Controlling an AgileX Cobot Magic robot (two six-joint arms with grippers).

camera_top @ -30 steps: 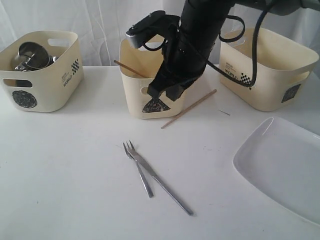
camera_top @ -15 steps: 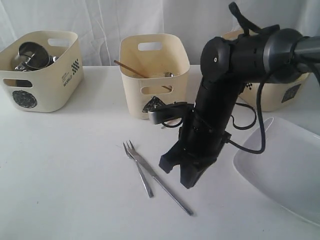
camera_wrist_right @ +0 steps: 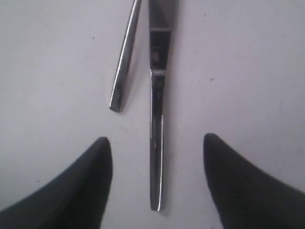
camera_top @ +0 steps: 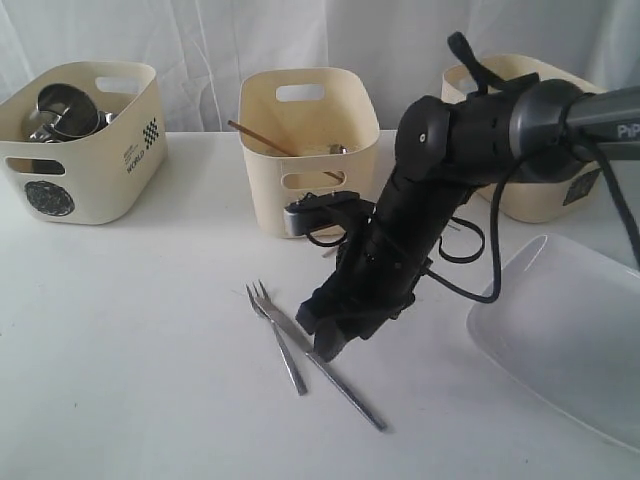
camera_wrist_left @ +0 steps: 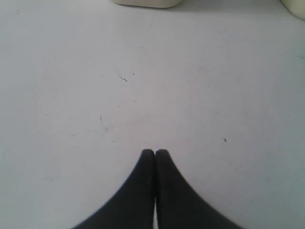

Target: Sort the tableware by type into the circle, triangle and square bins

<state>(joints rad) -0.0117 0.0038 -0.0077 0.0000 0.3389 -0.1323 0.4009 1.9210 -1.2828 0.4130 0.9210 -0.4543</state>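
White table (camera_top: 150,350), scuffed and specked; white curtain (camera_top: 200,40) behind. Large white plate (camera_top: 570,340) lies well apart from the right jaws. Three cream bins stand well beyond them: left bin (camera_top: 85,150) holds steel mugs (camera_top: 62,108), middle bin (camera_top: 305,150) a chopstick (camera_top: 260,138), right bin (camera_top: 550,205) is partly hidden. Right gripper (camera_wrist_right: 155,138) is spread wide, holding nothing, with the knife (camera_wrist_right: 157,95) handle between the jaws and the fork (camera_wrist_right: 125,57) handle just ahead. Left gripper (camera_wrist_left: 155,152) is pressed closed over bare table.

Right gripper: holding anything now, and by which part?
Nothing held. The right gripper is open, straddling the knife at its handle without touching. The left gripper is shut on nothing.
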